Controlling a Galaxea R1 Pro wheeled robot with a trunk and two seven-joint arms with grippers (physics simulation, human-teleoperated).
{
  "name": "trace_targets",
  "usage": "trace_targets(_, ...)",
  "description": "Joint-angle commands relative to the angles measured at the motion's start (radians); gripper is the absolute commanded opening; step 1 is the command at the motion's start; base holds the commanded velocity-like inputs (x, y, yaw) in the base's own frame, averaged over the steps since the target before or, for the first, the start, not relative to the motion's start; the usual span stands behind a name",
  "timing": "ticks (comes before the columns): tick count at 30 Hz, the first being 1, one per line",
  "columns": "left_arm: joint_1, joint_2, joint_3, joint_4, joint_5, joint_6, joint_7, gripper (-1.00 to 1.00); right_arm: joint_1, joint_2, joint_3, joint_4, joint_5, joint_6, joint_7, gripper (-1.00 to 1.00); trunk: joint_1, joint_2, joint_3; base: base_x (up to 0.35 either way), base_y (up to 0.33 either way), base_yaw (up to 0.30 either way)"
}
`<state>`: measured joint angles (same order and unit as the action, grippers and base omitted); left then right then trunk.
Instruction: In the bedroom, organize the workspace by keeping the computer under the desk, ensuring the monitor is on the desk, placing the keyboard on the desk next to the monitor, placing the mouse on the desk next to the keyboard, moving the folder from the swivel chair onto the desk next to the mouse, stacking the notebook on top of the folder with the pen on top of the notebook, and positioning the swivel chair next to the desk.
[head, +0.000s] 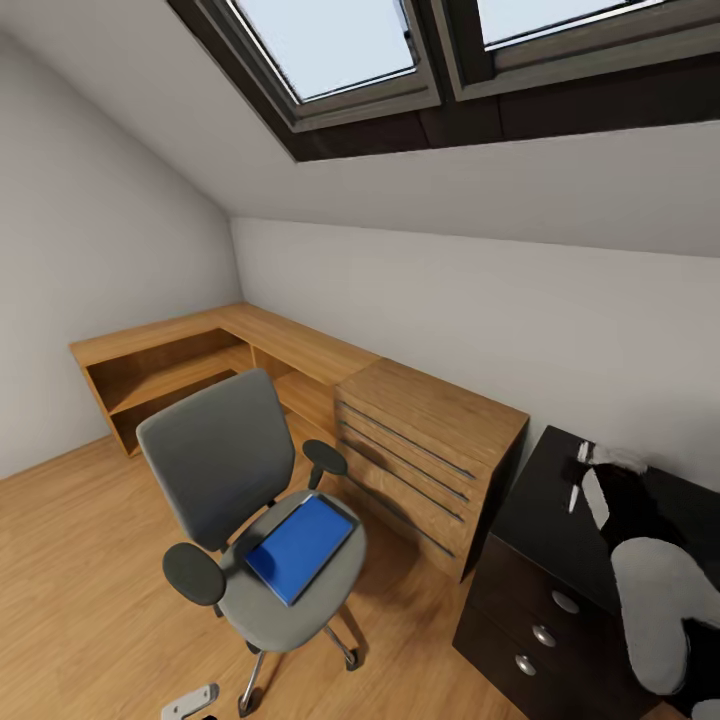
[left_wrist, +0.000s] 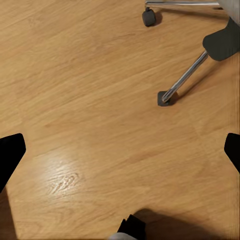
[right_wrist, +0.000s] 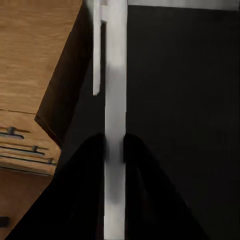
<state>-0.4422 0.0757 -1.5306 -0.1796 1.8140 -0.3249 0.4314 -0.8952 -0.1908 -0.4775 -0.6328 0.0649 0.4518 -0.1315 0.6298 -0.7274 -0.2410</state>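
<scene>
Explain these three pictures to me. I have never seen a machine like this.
This is a simulated wheeled robot with two arms, each ending in a two-finger gripper. The big picture comes from its head camera and looks down into an attic room. A blue folder lies on the seat of the swivel chair, with wood cabinets behind it and a black desk to the right.

The other two pictures come from the wrist cameras. The left gripper hangs open over the wood floor, near the chair's wheeled base. The right gripper is shut on a white pen above the desk.
</scene>
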Motion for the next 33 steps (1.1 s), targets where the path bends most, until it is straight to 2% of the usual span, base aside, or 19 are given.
trace_targets(1, -0.001, 0.001, -0.008, -0.004, 0.007, -0.005, 0.007, 1.0, -0.057, -0.021, -0.003, 0.112, 0.007, -0.031, -0.007, -1.0, 0.0, -0.001, -0.002, 0.0, 0.0, 0.0)
trace_targets(2, -0.001, 0.0, -0.008, -0.004, 0.007, -0.005, 0.007, 1.0, -0.113, -0.041, -0.003, 0.213, 0.007, -0.072, -0.027, -1.0, 0.0, -0.001, -0.002, 0.0, 0.0, 0.0)
trace_targets(4, -0.001, 0.0, -0.008, -0.004, 0.007, -0.005, 0.007, 1.0, -0.161, -0.058, -0.003, 0.301, 0.007, -0.119, -0.06, -1.0, 0.0, -0.001, -0.002, 0.0, 0.0, 0.0)
trace_targets(5, -0.001, 0.0, -0.008, -0.004, 0.007, -0.005, 0.007, 1.0, -0.195, -0.069, -0.003, 0.364, 0.006, -0.166, -0.098, -1.0, 0.0, -0.001, -0.002, 0.0, 0.0, 0.0)
trace_targets(7, -0.001, 0.0, -0.008, -0.004, 0.007, -0.005, 0.007, 1.0, -0.217, -0.076, -0.005, 0.406, 0.004, -0.205, -0.133, -1.0, 0.0, -0.001, -0.002, 0.0, 0.0, 0.0)
trace_targets(11, -0.001, 0.0, -0.008, -0.004, 0.007, -0.005, 0.007, 1.0, -0.243, -0.077, -0.008, 0.479, -0.001, -0.258, -0.18, -1.0, 0.0, -0.001, -0.002, 0.0, 0.0, 0.0)
trace_targets(14, -0.001, 0.0, -0.008, -0.004, 0.007, -0.005, 0.007, 1.0, -0.252, -0.055, -0.01, 0.539, -0.003, -0.272, -0.199, -1.0, 0.0, -0.001, -0.002, 0.039, 0.0, 0.0)
trace_targets(17, -0.001, 0.0, -0.007, -0.004, 0.008, -0.005, 0.007, 1.0, -0.254, -0.048, -0.01, 0.558, -0.002, -0.271, -0.207, -1.0, 0.0, -0.001, -0.002, 0.204, 0.0, 0.0)
trace_targets(19, -0.001, 0.001, -0.007, -0.004, 0.008, -0.005, 0.007, 1.0, -0.255, -0.048, -0.008, 0.566, -0.003, -0.206, -0.218, -1.0, 0.0, -0.001, -0.002, 0.216, 0.0, 0.0)
trace_targets(23, -0.001, 0.001, -0.007, -0.004, 0.008, -0.005, 0.007, 1.0, -0.255, -0.048, -0.008, 0.566, -0.003, -0.135, -0.222, -1.0, 0.0, -0.001, -0.002, 0.096, 0.0, 0.0)
trace_targets(28, -0.001, 0.003, -0.005, -0.004, 0.007, -0.005, 0.007, 1.0, -0.255, -0.049, -0.007, 0.565, -0.002, -0.1, -0.226, -1.0, 0.0, -0.001, -0.002, 0.026, 0.0, 0.0)
trace_targets(33, -0.001, 0.005, -0.002, -0.004, 0.006, -0.005, 0.007, 1.0, -0.255, -0.051, -0.005, 0.565, 0.0, -0.097, -0.226, -1.0, 0.0, -0.001, -0.002, 0.003, 0.0, 0.0)
